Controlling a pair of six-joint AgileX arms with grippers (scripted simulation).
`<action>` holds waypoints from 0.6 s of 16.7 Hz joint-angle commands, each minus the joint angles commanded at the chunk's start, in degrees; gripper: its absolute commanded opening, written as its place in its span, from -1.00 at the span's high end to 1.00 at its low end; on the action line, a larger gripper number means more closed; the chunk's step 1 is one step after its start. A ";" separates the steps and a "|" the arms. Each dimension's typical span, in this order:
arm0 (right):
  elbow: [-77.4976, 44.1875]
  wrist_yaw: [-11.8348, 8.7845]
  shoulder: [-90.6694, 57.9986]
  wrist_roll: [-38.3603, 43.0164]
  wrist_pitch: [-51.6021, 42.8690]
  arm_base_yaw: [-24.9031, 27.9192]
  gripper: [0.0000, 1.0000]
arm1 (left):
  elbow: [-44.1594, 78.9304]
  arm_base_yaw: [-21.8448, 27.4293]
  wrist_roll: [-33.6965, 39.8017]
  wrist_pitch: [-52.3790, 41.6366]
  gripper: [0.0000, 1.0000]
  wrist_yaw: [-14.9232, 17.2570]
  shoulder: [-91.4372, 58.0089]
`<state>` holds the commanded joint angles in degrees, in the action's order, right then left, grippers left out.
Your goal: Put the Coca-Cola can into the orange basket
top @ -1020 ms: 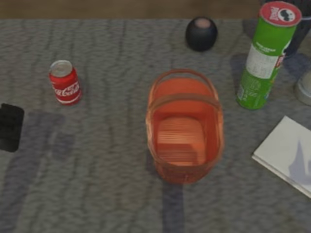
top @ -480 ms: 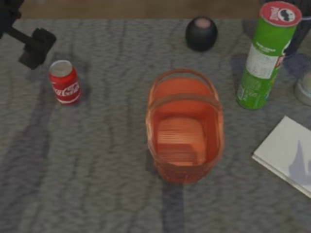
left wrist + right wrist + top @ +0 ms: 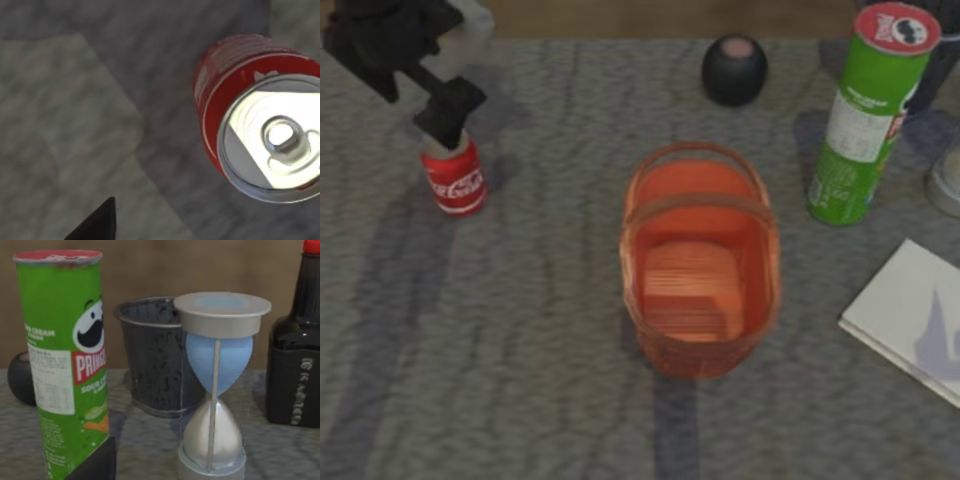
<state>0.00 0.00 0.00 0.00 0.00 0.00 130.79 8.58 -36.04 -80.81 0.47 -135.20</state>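
One can (image 3: 454,178) stands at nine o'clock of the one basket (image 3: 700,262). One chips tube (image 3: 868,115) rises at two o'clock of the basket, one dark ball (image 3: 734,69) at twelve, one white book (image 3: 910,318) at four. The right wrist view adds one hourglass (image 3: 216,390), one grey bucket (image 3: 152,357) and one dark bottle (image 3: 295,355). One arm (image 3: 405,50) shows, at ten o'clock.

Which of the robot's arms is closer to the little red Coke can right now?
The left. The left gripper hovers just above the Coca-Cola can at the table's left side. The right arm is not seen from above; its wrist camera faces the green chips tube far to the right.
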 joint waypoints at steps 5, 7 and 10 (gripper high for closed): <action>0.00 0.00 0.00 0.00 0.00 0.00 -1.00 | 8.81 0.38 -2.34 -4.95 -1.00 -0.09 -8.59; 0.00 0.00 0.00 0.00 0.00 0.00 -1.00 | 8.84 0.38 -2.34 -4.97 -1.00 -0.09 -8.62; 0.00 0.00 0.00 0.00 0.00 0.00 -1.00 | 8.71 0.03 -2.29 -4.86 -1.00 -0.10 -8.61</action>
<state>0.00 0.00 0.00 0.00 0.00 0.00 139.50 8.62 -38.33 -85.67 0.37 -143.81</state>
